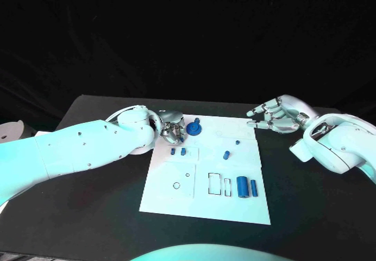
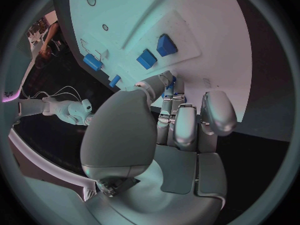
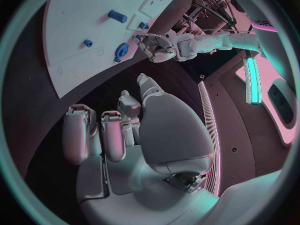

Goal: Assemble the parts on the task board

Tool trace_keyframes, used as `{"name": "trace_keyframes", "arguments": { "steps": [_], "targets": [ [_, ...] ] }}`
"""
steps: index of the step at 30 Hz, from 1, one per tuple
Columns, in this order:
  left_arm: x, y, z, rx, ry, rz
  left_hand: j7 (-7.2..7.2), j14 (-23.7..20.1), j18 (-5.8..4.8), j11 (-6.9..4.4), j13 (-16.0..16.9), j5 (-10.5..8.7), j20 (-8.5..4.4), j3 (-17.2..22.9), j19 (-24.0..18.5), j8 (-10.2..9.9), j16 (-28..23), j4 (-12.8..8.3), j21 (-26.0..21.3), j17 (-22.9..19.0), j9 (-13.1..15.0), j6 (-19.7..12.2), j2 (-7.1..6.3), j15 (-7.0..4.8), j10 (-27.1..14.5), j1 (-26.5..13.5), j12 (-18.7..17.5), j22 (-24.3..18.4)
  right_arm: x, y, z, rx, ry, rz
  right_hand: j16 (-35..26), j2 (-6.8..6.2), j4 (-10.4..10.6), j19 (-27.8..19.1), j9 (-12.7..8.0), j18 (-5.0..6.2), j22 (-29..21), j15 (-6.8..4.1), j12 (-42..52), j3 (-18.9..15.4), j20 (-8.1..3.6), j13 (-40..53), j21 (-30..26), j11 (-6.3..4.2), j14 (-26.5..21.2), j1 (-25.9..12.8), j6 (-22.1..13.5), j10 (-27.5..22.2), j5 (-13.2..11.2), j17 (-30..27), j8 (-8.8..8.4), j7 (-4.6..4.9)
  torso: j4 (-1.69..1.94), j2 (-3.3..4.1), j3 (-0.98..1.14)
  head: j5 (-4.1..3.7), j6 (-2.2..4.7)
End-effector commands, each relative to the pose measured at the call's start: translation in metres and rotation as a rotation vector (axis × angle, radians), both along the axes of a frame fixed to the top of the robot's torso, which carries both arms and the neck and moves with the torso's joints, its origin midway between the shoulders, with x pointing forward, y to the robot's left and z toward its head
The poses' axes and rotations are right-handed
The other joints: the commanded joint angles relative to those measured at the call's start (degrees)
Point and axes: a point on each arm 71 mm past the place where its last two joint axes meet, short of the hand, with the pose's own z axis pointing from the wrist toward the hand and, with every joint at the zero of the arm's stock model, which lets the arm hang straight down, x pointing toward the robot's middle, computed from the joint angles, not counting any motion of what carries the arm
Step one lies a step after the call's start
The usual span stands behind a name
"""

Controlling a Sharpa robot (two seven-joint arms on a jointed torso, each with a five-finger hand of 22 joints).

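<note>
Head view puts the white board (image 1: 205, 212) in the middle of the frame, running from upper centre down to lower right of centre. The left hand (image 1: 171, 132) sits at the board's upper left corner, its fingers bunched right beside a round blue disc (image 1: 193, 129); they grip a small blue piece, which the left wrist view shows at the fingertips. The right hand (image 1: 276, 115) hovers off the board's upper right corner, fingers loosely curled and apart, holding nothing. Other parts lie loose on the board: two small blue blocks (image 1: 177, 153) just below the left hand, a small blue peg (image 1: 226, 155) near the centre, a tiny piece (image 1: 237, 143) above it, and a blue cylinder (image 1: 243, 187) with a thinner one (image 1: 254, 188) at lower right. The step in hand looks like setting down the small blue piece held in the left fingertips. Next, the left hand probably opens and leaves it on the board.
</note>
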Motion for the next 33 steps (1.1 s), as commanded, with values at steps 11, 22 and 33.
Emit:
{"name": "trace_keyframes", "arguments": {
  "steps": [11,22,33],
  "targets": [
    [0.000,0.002,-0.003,0.024,0.017,0.012,1.31,0.8,-1.01,1.65,-0.6,-0.02,1.14,-0.7,0.6,-1.4,-0.1,-0.2,-0.8,-1.9,-2.7,-7.3,-2.05,1.47,-6.9,-2.2,-0.4,-0.4,0.000,0.000,-0.001,-0.012,0.002,0.012,-0.3,0.39,-0.2,0.0,0.0,0.39,-0.1,-0.33,-0.6,-0.3,-0.50,-0.3,-0.3,0.04,4.4,0.3,0.5,-0.2,0.3,7.5,0.06,-0.05,0.01,-0.02,-0.02,-0.05,0.01],
    [-0.001,0.006,-0.002,0.021,0.009,0.022,1.89,0.6,-0.64,2.34,-0.6,0.01,1.71,-2.0,0.3,-1.2,-0.2,-0.6,-2.7,-3.0,-3.1,-8.0,-2.23,1.99,-10.2,-2.0,-0.4,-1.7,0.003,-0.007,-0.004,-0.072,0.000,-0.016,-2.0,1.20,-0.5,-1.6,0.0,1.07,-3.6,-0.29,-18.9,0.7,-0.56,-16.1,-2.2,0.03,3.8,2.3,0.3,-9.9,0.3,5.4,-0.11,0.16,-0.01,-0.08,-0.03,-0.12,0.14],
    [-0.001,0.038,0.013,-0.326,0.071,0.104,2.30,-0.4,0.94,2.85,-0.5,0.43,2.37,-8.9,-1.7,-1.1,-1.3,-0.5,-11.1,-6.8,-3.1,-11.0,-0.49,2.46,-14.8,-0.3,0.4,-7.8,0.005,-0.004,-0.012,-0.415,-0.130,0.030,-6.0,-2.18,-1.6,-1.8,0.0,1.55,-6.4,0.39,-47.0,10.8,0.14,-44.6,-3.9,0.94,3.3,7.1,4.4,-10.1,-4.1,0.4,-0.45,-0.29,0.09,-0.14,0.07,-0.89,0.59]
  ]
}}
